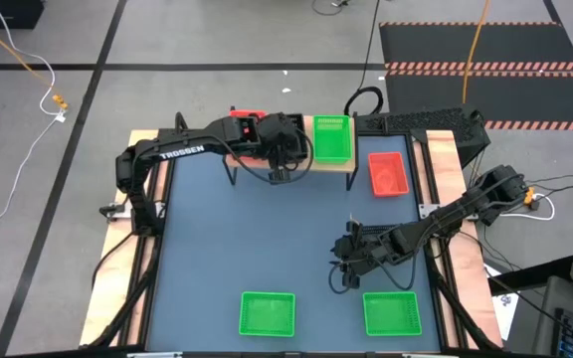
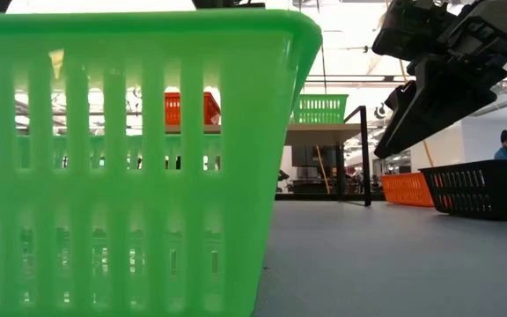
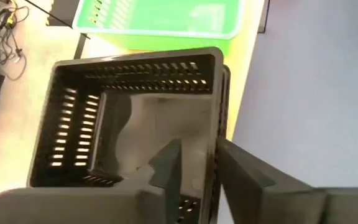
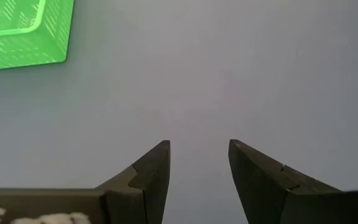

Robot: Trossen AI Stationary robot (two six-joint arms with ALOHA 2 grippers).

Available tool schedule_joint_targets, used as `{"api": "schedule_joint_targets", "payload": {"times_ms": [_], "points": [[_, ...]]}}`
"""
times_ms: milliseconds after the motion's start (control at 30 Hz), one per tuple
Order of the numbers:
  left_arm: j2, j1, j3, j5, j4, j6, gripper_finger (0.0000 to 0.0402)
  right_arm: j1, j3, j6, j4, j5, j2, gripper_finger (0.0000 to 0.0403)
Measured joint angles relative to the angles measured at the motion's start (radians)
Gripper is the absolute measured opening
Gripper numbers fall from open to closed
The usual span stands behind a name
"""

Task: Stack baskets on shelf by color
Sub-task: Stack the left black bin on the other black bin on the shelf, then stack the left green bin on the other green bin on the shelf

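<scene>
Seven baskets counted: three green, two red, two black.

On the shelf [image 3: 241, 81], left to right: red basket [image 1: 248, 121], black basket [image 3: 73, 124], green basket [image 1: 331, 139]. Left pincer [image 3: 197, 155] over the black basket, fingers apart, one inside its wall and one outside. On the surface [image 1: 267, 229]: second red basket [image 1: 387, 172] just right of the shelf, second black basket [image 2: 487, 189] beside it, two green baskets [image 1: 267, 313] [image 1: 393, 313] at the near edge. Right pincer [image 4: 199, 155] partly open, empty, over bare surface between those two green ones.
</scene>
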Motion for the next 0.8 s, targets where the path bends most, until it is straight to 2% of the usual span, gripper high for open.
{"api": "schedule_joint_targets", "payload": {"times_ms": [200, 367, 600, 800], "points": [[-0.011, -0.007, 0.0, -0.043, 0.001, 0.009, 0.017, 0.0, 0.0, -0.015, 0.0, 0.003, 0.0, 0.0157], [-0.068, -0.057, 0.0, -0.045, 0.017, 0.028, 0.0196, 0.0, 0.0, -0.043, -0.014, -0.001, -0.008, 0.0157], [-0.144, -0.185, 0.0, -0.042, -0.017, -0.033, 0.0201, 0.0, 0.0, -0.049, -0.134, 0.005, -0.115, 0.0157], [-0.149, -0.283, -0.019, -0.037, -0.124, -0.232, 0.0193, -0.002, 0.0, -0.013, -0.265, 0.092, -0.267, 0.0157]]}}
